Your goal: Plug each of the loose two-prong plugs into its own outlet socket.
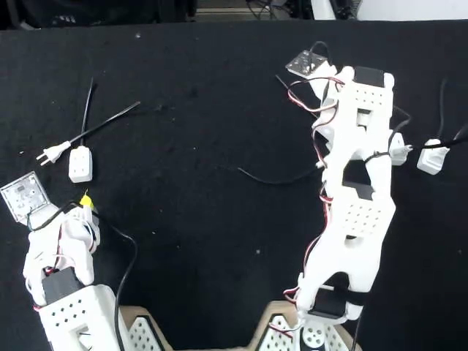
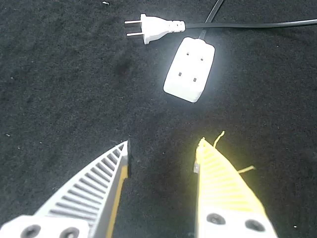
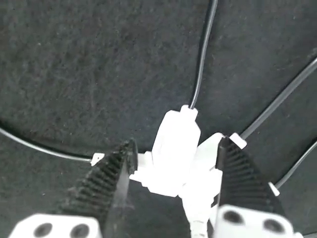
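The right gripper (image 3: 176, 145) is set around a pair of white bodies (image 3: 173, 148) lying against each other on the black table (image 1: 219, 110). We take these for the right plug (image 1: 398, 153) and the right socket (image 1: 431, 159). From the wrist camera we cannot tell which is which, nor whether the gripper is clamped on them or only straddling them. From above, that plug lies just beside the right arm (image 1: 355, 183), its prongs hidden under the arm. We judge this pair lined up for insertion but not yet seated.

The left gripper (image 2: 162, 144) is partly open with nothing in it, low over the table and short of the left socket (image 2: 189, 69). That socket lies flat with its slots facing up, so its plug will have to come down onto it from above. The left plug (image 2: 153, 27) lies just beyond the socket, near but apart. Its prongs point sideways and its cable (image 2: 257, 25) runs past the socket's far end. We reckon it must be lifted and turned prongs-down before it can go in. The partial opening, aimed at these two, suits a ready pose while the other arm works.
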`<move>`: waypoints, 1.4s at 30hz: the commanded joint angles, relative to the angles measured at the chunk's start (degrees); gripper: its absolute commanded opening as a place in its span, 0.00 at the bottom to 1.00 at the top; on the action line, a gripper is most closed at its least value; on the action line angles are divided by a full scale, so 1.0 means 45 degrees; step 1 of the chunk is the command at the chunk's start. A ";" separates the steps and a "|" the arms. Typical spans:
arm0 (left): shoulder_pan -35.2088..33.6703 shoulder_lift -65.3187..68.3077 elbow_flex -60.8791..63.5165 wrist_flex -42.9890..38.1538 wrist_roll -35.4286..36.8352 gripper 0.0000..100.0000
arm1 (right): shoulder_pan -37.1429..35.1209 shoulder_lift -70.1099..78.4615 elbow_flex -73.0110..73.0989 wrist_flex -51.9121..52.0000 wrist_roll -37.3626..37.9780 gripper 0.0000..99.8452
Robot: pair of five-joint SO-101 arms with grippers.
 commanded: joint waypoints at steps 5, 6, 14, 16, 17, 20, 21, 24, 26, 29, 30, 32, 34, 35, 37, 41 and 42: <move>0.0010 -0.0098 -0.0791 -0.0215 0.0156 0.22 | 0.0723 0.0713 -0.0342 -0.0371 0.0332 0.22; 0.0010 -0.0098 -0.0791 -0.0215 0.0156 0.22 | 0.0762 0.0850 -0.0420 -0.0371 0.0332 0.22; 0.0010 -0.0098 -0.0791 -0.0215 0.0156 0.22 | 0.0586 0.1319 -0.1338 -0.0254 -0.0469 0.06; 0.0010 -0.0098 -0.0791 -0.0215 0.0156 0.22 | 0.0313 0.1319 -0.1612 -0.0156 -0.1426 0.01; 0.0010 -0.0098 -0.0791 -0.0215 0.0156 0.22 | 0.0156 0.1319 -0.1748 0.0020 -0.2051 0.02; 0.0010 -0.0098 -0.0791 -0.0215 0.0156 0.22 | -0.0645 0.1319 -0.1748 0.0938 -0.3438 0.01; 0.0010 -0.0098 -0.0791 -0.0215 0.0156 0.22 | -0.0918 0.1358 -0.1748 0.1270 -0.3810 0.01; 0.0010 -0.0098 -0.0791 -0.0215 0.0156 0.22 | -0.1426 0.1358 -0.1748 0.1895 -0.5587 0.01; 0.0010 -0.0098 -0.0791 -0.0215 0.0156 0.22 | -0.1446 0.1338 -0.1690 0.2051 -0.7287 0.01; 0.0010 -0.0098 -0.0791 -0.0215 0.0156 0.22 | -0.1446 0.1455 -0.1495 0.2637 -0.8987 0.01; 0.0010 -0.0098 -0.0791 -0.0215 0.0156 0.22 | -0.1504 0.1416 -0.1299 0.2852 -0.9241 0.01; 0.0010 -0.0098 -0.0791 -0.0215 0.0156 0.22 | -0.1739 0.1358 -0.1104 0.3145 -0.9358 0.01; 0.0010 -0.0098 -0.0791 -0.0215 0.0156 0.22 | -0.1895 0.1358 -0.1045 0.3087 -0.8713 0.02; 0.0010 -0.0098 -0.0791 -0.0215 0.0156 0.22 | -0.1954 0.1338 -0.1026 0.3067 -0.8400 0.04; 0.0010 -0.0098 -0.0791 -0.0215 0.0156 0.22 | -0.2129 0.1319 -0.1065 0.3126 -0.7990 0.11; 0.0010 -0.0098 -0.0791 -0.0215 0.0156 0.22 | -0.2325 0.1299 -0.1104 0.3341 -0.7443 0.23; 0.0010 -0.0098 -0.0791 -0.0215 0.0156 0.22 | -0.2344 0.1241 -0.1221 0.3477 -0.7424 0.22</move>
